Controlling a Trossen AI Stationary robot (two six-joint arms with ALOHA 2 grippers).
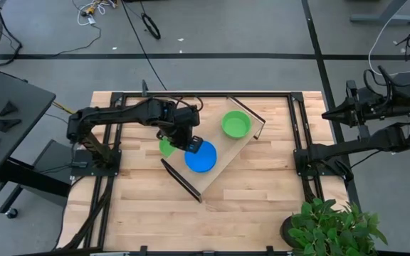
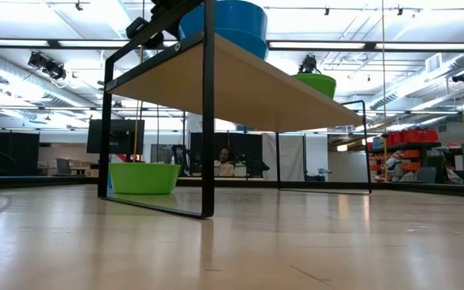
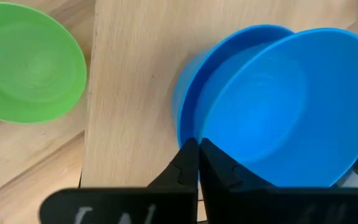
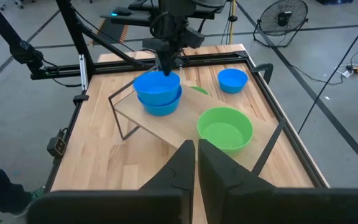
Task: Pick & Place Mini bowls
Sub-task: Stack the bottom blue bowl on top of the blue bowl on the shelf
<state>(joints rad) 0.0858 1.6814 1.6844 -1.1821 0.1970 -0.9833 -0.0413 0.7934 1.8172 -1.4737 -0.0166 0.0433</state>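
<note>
So the left gripper (image 1: pixel 193 144) sits just left of centre in the high view, right at the rim of the blue bowls (image 1: pixel 201 156), and it's clamped onto the edge of the top blue bowl (image 3: pixel 291 106). In the left wrist view you can see its fingers pinched tight on that rim, with the top bowl tilted up out of a second blue bowl (image 3: pixel 194 106) nested underneath. Those two sit on the pale wooden tray (image 1: pixel 223 153), which is really a little raised shelf on black wire legs, lying diagonally across the middle of the bench (image 1: pixel 148 206). A green bowl (image 1: pixel 236 124) sits on the tray's upper-right end in the high view, well apart from the blue stack. Another green bowl (image 1: pixel 166 148) is down on the bench beside the tray, just left of the gripper, half hidden under the arm; the low view shows it on the bench top by the tray's legs at left. The right wrist view also catches a lone blue bowl (image 4: pixel 232 79) on the bench near the far corner. The right gripper (image 4: pixel 196 163) is parked off the bench's right edge in the high view, fingers pressed together with nothing in them.
</note>
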